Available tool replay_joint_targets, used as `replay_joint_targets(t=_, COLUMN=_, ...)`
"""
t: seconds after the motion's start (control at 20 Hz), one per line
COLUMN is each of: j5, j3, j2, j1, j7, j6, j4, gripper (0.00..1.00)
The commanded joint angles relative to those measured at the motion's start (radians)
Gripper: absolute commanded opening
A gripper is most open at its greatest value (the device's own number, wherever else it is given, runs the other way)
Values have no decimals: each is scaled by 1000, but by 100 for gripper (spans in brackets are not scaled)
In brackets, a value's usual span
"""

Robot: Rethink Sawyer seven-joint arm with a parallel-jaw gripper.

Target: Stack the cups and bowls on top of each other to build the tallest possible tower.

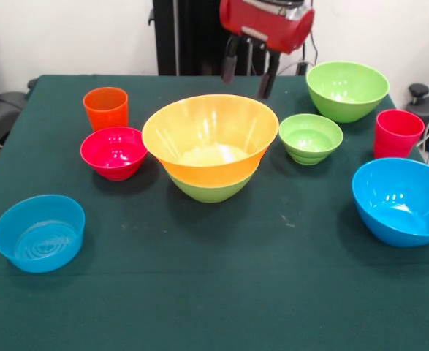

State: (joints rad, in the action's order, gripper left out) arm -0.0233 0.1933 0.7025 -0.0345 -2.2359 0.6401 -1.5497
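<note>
The very wide orange bowl sits nested in a big green bowl at the table's middle, a low stack of two. My gripper hangs open and empty just behind it, above the far edge. Left of the stack stand the orange cup and the small red bowl. The small blue bowl is near left. Right of the stack are the small green bowl, the second big green bowl, the red cup and the big blue bowl. The yellow cup is out of view.
The dark green table bears everything. The robot's black pedestal stands behind the far edge. Dark gear shows off both side edges of the table.
</note>
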Motion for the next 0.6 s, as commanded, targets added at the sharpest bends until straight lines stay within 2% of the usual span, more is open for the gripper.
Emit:
replay_joint_targets(t=0.05, j5=38, j3=-78, j2=-131, j1=23, j7=-148, j6=-7, j4=60, gripper=100)
replay_joint_targets(t=0.3, j5=78, j3=-73, j2=-121, j1=50, j7=-166, j6=34, j4=61, gripper=100)
replay_joint_targets(t=0.6, j5=102, j3=-60, j2=-135, j1=72, j7=-164, j6=16, j4=54, gripper=100)
